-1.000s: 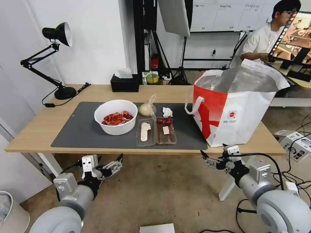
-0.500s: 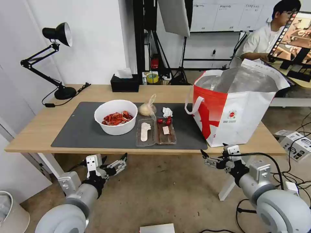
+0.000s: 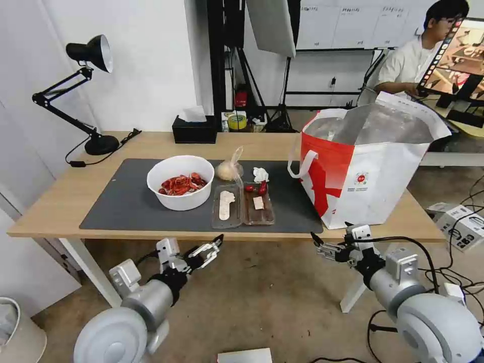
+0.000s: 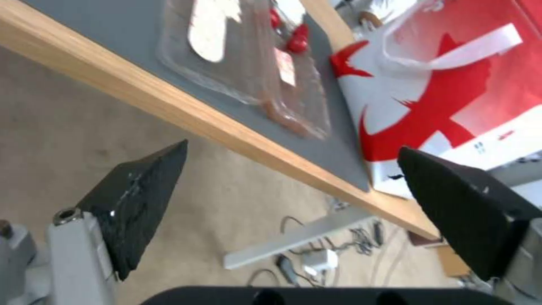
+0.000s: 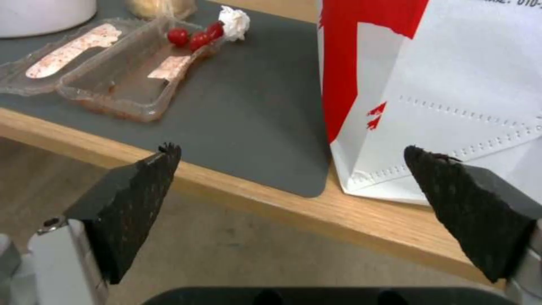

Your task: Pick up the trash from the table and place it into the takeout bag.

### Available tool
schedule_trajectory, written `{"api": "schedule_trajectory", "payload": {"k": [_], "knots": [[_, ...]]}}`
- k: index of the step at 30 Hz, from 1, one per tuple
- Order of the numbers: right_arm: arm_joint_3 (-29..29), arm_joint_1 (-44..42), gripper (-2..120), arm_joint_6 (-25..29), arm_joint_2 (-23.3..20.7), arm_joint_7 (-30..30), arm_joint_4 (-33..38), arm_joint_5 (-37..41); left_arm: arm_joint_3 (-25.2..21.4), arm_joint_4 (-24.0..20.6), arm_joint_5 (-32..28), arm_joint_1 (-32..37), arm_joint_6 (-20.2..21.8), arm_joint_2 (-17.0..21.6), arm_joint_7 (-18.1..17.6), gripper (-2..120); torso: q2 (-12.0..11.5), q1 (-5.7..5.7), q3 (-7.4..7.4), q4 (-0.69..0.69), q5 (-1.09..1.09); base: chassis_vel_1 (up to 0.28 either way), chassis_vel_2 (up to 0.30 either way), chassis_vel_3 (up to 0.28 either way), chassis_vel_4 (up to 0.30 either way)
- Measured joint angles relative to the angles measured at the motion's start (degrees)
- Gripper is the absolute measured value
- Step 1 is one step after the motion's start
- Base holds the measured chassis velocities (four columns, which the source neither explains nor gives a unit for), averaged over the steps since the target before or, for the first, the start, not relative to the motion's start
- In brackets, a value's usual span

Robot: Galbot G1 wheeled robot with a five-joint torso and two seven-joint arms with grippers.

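We find the left gripper [image 3: 210, 250] has swung in from the left over the last second and now sits just below the table [image 3: 50, 201] edge, under the plastic tray [image 3: 243, 203]. We judge a first pick is starting. Its jaws stand wide apart, holding nothing. The right gripper [image 3: 322, 247] waits open below the takeout bag [image 3: 383, 171]. All trash remains on the mat [image 3: 121, 201].

takeout bag [image 3: 375, 176] print too small to read, no other legible text
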Motion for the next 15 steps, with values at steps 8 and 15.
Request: {"api": "schedule_trajectory", "payload": {"k": [8,15], "knots": [[0.4,-1.0,100,0.1,0.3,0.1,0.3,-0.2,3.2,2.8,-5.2,-4.7,-0.3,-0.5,-2.9,100,0.0,0.00,0.00,0.00,0.00,0.000,0.000,0.000,0.000],[0.5,-1.5,100,0.2,0.2,0.3,0.3,-0.3,5.5,6.1,-7.0,-9.2,-2.1,-0.9,-4.7,100,0.0,0.00,-0.01,0.00,0.00,0.000,0.000,0.000,0.000]]}}
